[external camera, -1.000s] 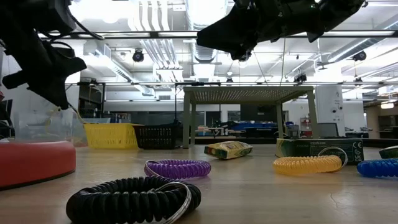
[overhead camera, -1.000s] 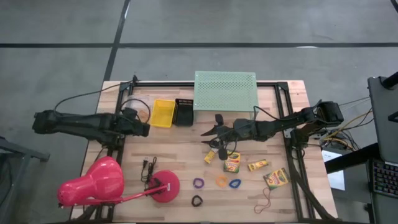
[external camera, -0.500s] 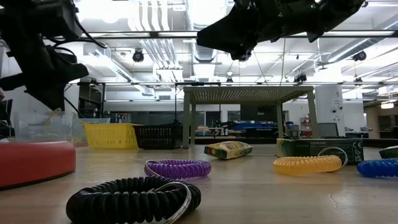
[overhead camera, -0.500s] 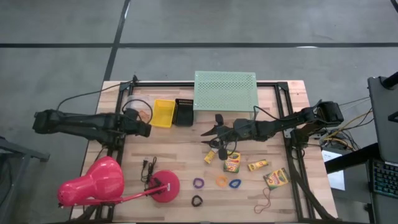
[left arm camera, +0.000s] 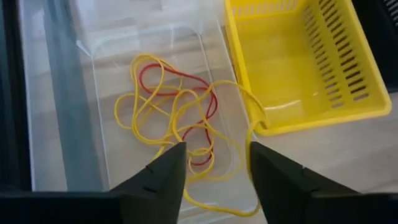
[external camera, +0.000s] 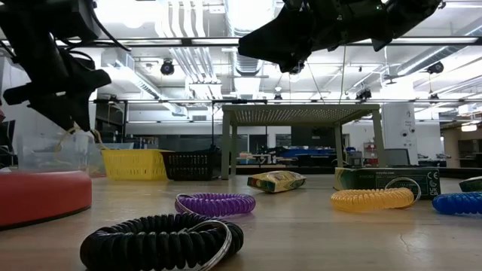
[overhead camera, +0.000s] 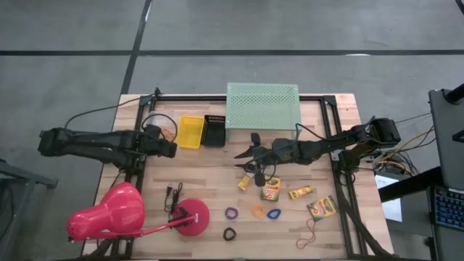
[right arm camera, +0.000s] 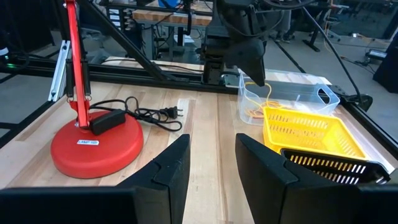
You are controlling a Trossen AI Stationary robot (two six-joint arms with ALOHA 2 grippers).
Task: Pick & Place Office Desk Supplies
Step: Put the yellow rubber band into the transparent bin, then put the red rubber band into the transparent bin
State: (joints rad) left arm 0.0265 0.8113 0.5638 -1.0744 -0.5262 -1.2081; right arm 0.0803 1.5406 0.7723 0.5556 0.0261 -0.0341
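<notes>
L gripper [left arm camera: 211, 163] jaws spread above clear bin [left arm camera: 93, 93] next to yellow basket [left arm camera: 298, 62], rubber bands [left arm camera: 174, 118] down in bin w/ one strand draped over the rim, so lift straight up, don't snag it; R gripper [right arm camera: 211, 155] part-spread, empty, mid-worktop.

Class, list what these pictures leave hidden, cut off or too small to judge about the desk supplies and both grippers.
1. Left gripper, left wrist view: whether any rubber bands in the clear bin touch its open fingers.
2. Right gripper, high view: open and empty; the arm hides what lies beneath.
3. Blue ring loop, low view: cut off by the edge.
</notes>
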